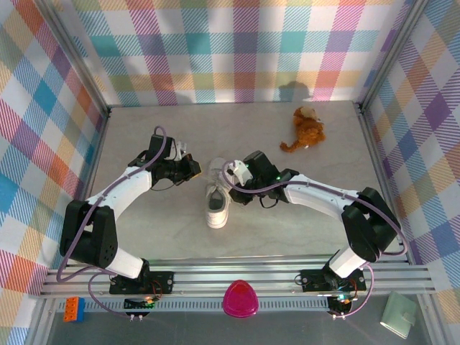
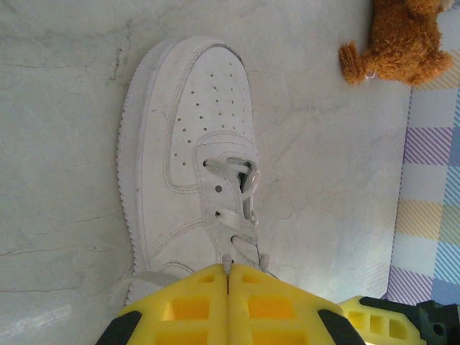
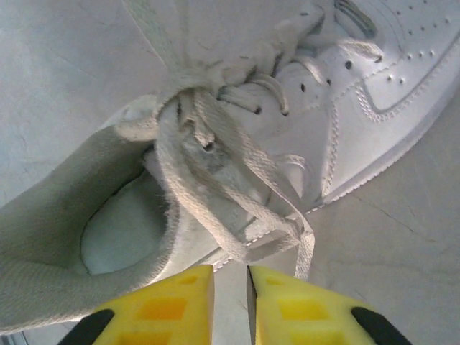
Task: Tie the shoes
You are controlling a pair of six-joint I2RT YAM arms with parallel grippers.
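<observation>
Yellow fingers [image 3: 172, 302] of the right gripper [image 3: 231, 280] stand a narrow slit apart, empty, just beside the laces [image 3: 215, 165]. At the toe end, the left gripper [image 2: 228, 272] is closed; it pinches a lace. Mid-table, between both, lies the sneaker [image 1: 218, 205]. Judged best: centre one strand in the slit before closing. The right wrist view resolves the crossed strands; the top view blurs them but adds the plush toy [image 1: 305, 129].

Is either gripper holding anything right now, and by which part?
Yes. The left gripper is shut against the laces of the white sneaker; the right gripper stands slightly open by a lace loop. A lace pinched by the left gripper is visible.
</observation>
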